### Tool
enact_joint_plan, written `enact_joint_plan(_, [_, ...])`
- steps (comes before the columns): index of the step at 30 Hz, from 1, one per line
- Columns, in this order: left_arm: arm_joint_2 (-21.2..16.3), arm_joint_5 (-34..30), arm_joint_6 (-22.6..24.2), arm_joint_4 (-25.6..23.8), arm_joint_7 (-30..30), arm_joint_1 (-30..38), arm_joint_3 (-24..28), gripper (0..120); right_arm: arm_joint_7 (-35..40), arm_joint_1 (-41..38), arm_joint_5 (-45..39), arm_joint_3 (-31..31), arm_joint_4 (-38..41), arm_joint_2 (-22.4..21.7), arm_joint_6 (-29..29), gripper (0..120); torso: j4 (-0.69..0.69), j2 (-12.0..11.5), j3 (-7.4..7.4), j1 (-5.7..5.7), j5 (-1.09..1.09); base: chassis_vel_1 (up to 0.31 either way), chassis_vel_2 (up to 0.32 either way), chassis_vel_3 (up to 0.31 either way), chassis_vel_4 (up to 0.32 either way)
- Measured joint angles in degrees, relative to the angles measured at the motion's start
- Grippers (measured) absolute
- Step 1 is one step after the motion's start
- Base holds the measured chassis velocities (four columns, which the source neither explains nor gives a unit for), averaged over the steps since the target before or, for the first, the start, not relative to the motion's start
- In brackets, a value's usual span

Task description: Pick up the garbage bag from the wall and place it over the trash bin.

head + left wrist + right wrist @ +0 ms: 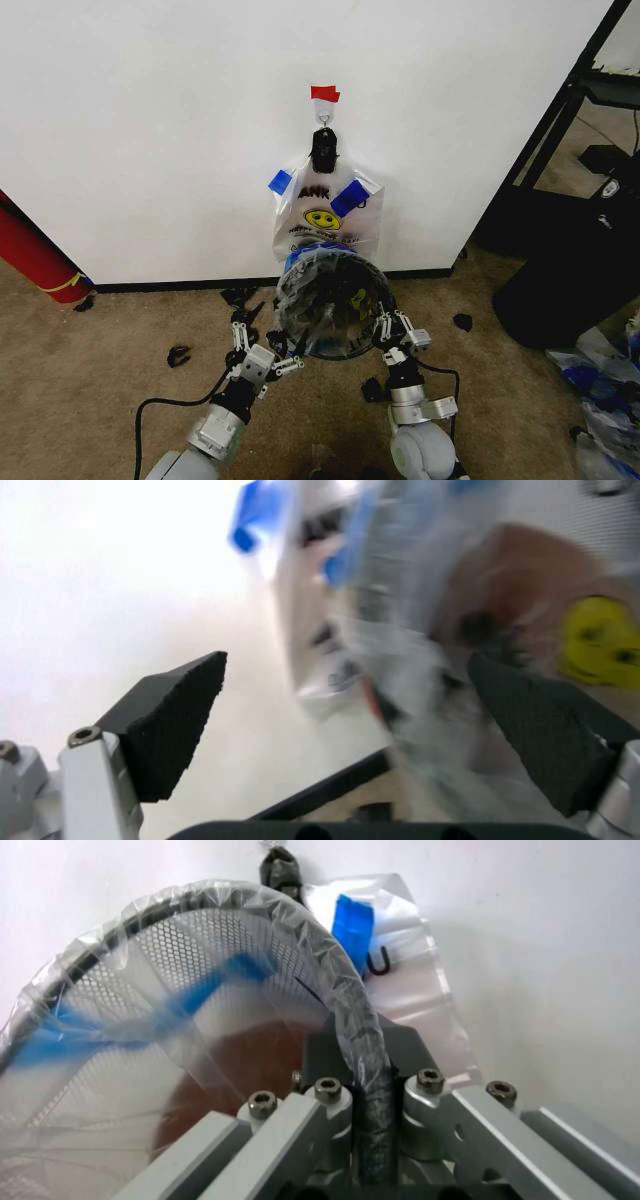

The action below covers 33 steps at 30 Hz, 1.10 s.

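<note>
The bin (330, 305), round with a perforated mesh wall, is seen tilted before the white wall (150, 120), its mouth turned toward the camera. A thin, crinkly, see-through bag (300, 275) with blue tape patches is stretched over its rim. The right gripper (397, 335) is closed on that plastic-covered rim, the dark edge pinched between metal fingers (330, 1117). The left gripper (258, 352) is held open just beside the bin's other side, its black ribbed wedge pads (175, 720) spread apart. Behind the bin, a flat smiley bag (335, 215) is hung from a black clip (323, 150) under a hook and red tape (324, 94).
</note>
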<state>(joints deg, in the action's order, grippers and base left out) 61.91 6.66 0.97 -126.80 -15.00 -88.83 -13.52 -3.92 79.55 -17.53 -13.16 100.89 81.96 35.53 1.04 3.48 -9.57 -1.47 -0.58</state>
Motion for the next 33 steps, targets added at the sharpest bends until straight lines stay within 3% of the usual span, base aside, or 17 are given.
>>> enact_joint_plan(7, [-0.08, -0.14, 2.8, -1.27, -2.63, -0.6, -0.1, 69, -0.03, 0.09, 0.57, 0.11, -0.06, 0.06, 0.17, 0, 0.0, 0.0, 0.0, 0.0, 0.0, 0.0, 0.0, 0.0, 0.0])
enact_joint_plan(9, [-0.23, -0.41, 3.83, -2.19, -2.5, -1.23, -0.05, 57, -0.05, 0.08, 0.57, 0.07, -0.06, 0.05, 0.17, 0, -0.01, 0.0, 0.0, 0.0, 0.0, 0.0, 0.0, 0.0, 0.0])
enact_joint_plan(13, [-0.32, -0.44, 3.95, -2.64, -2.32, -1.67, -0.07, 47, -0.05, 0.11, 0.53, -0.02, -0.02, 0.06, 0.16, 0, 0.0, 0.0, 0.0, 0.0, -0.01, 0.0, 0.0, 0.0, 0.0])
enact_joint_plan(17, [-0.75, -0.68, 3.95, -3.68, -1.9, -3.07, -0.23, 29, -0.08, 0.4, 0.43, -0.27, 0.36, 0.02, 0.16, 0, -0.01, 0.0, 0.0, 0.0, -0.01, 0.0, 0.0, 0.0, 0.0])
enact_joint_plan(19, [-0.76, -0.71, 3.95, -3.71, -1.85, -3.12, -0.23, 27, -0.09, 0.43, 0.42, -0.29, 0.39, 0.01, 0.16, 0, -0.01, 0.0, 0.0, 0.0, -0.01, 0.0, 0.0, 0.0, 0.0])
enact_joint_plan(24, [-0.8, -1.4, 3.65, -3.81, -0.83, -3.17, -0.35, 4, -0.18, 0.76, 0.3, -0.48, 0.83, -0.16, 0.14, 0, 0.0, 0.0, 0.0, 0.0, -0.01, 0.0, 0.0, 0.0, 0.0])
enact_joint_plan(33, [-0.74, -2.47, 2.84, -2.37, 0.86, -1.66, -0.66, 0, -1.91, 1.02, -0.85, -0.51, 1.1, -0.5, 0.14, 0, 0.0, 0.0, 0.0, 0.0, 0.0, 0.0, 0.0, 0.0, 0.0])
